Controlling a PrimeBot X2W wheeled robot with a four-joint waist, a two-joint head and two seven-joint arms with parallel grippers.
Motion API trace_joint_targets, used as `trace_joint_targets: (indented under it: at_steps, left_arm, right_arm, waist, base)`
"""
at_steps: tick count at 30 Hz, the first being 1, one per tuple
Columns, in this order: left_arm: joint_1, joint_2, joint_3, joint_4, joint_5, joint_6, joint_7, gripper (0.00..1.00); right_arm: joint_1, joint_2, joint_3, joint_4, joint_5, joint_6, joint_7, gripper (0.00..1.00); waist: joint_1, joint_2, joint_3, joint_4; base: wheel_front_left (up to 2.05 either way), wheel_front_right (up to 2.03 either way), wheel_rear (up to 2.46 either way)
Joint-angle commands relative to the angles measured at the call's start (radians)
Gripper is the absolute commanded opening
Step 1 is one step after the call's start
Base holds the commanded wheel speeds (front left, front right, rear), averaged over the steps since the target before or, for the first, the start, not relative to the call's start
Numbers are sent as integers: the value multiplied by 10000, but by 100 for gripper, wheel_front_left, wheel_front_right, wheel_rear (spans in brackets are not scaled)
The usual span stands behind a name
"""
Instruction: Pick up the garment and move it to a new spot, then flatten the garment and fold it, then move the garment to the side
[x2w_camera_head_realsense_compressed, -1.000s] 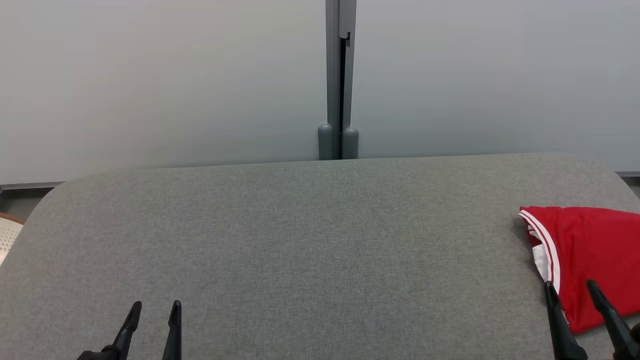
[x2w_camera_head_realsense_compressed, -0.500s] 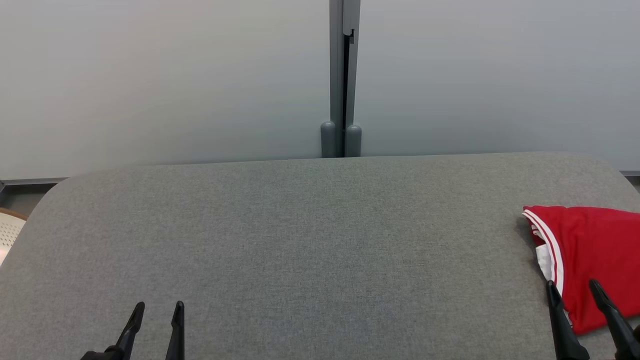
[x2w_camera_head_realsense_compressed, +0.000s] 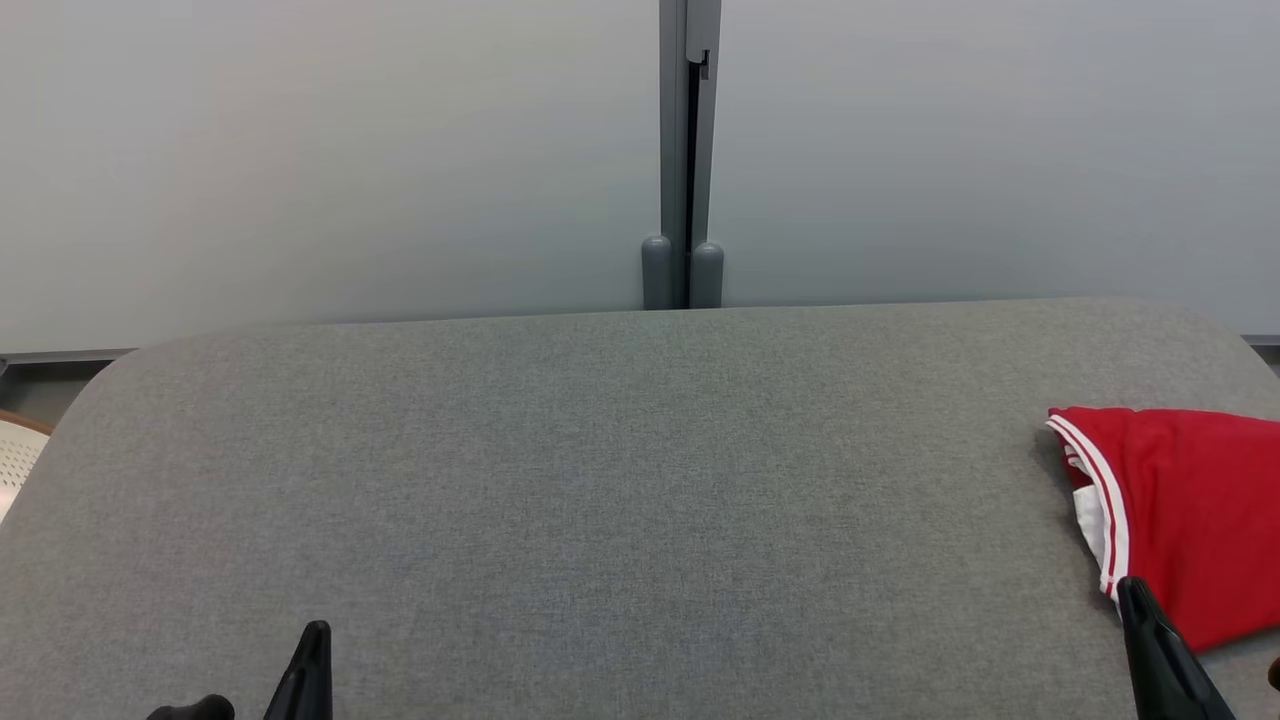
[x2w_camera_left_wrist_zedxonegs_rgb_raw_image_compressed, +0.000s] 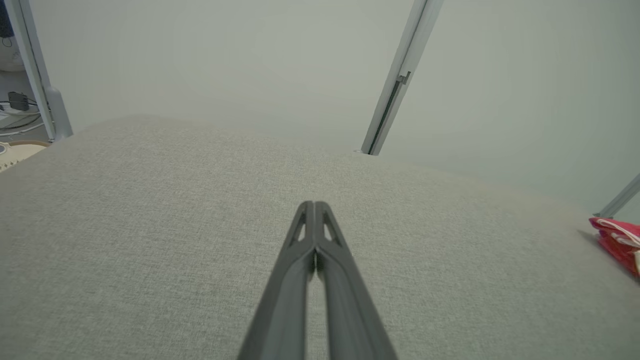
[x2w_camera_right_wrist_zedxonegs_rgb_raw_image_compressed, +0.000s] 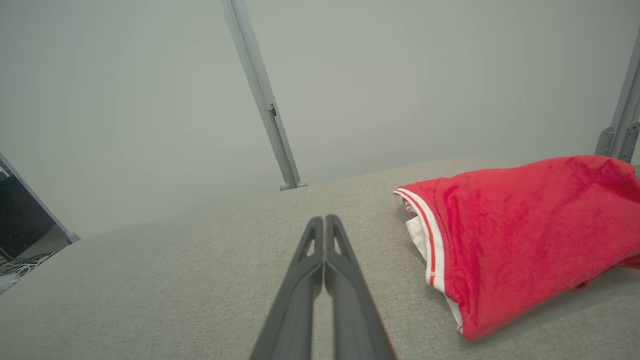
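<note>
The garment (x2w_camera_head_realsense_compressed: 1185, 515) is red with white trim and lies folded at the right edge of the grey table (x2w_camera_head_realsense_compressed: 620, 470). It also appears in the right wrist view as the garment (x2w_camera_right_wrist_zedxonegs_rgb_raw_image_compressed: 520, 235) and, far right, in the left wrist view as the garment (x2w_camera_left_wrist_zedxonegs_rgb_raw_image_compressed: 619, 242). My right gripper (x2w_camera_head_realsense_compressed: 1135, 592) is shut and empty, low at the right, just in front of the garment's near left corner. Its closed tips (x2w_camera_right_wrist_zedxonegs_rgb_raw_image_compressed: 324, 220) hover over bare table left of the cloth. My left gripper (x2w_camera_head_realsense_compressed: 316, 632) is shut and empty at the lower left, its tips (x2w_camera_left_wrist_zedxonegs_rgb_raw_image_compressed: 314, 206) over bare felt.
A pale partition wall with a grey post (x2w_camera_head_realsense_compressed: 684, 150) stands behind the table. A cream perforated chair edge (x2w_camera_head_realsense_compressed: 15, 465) shows past the table's left corner. Cables lie on the floor (x2w_camera_left_wrist_zedxonegs_rgb_raw_image_compressed: 17, 112) at the far left.
Both grippers have gone from open to shut and sit slightly lower in the head view. The camera has tilted a little. The garment has not moved.
</note>
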Motion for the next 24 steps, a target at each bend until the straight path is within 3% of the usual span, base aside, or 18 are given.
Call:
trace_joint_targets:
  at_steps: [1,24]
  left_arm:
    - [-345,34,149,-116,-297,-67,57,0]
    - [-1133,-398,927,146,-3458,-551,1013,0]
  right_arm:
    - [-290,-57,-47,-57,352,-1,32,0]
    - [-1328,129,-192,945,3926,-4,260,0]
  waist:
    - [0,-1,6,-3]
    - [0,-1,201,-74]
  base:
    - [0,0,0]
    - [0,0,0]
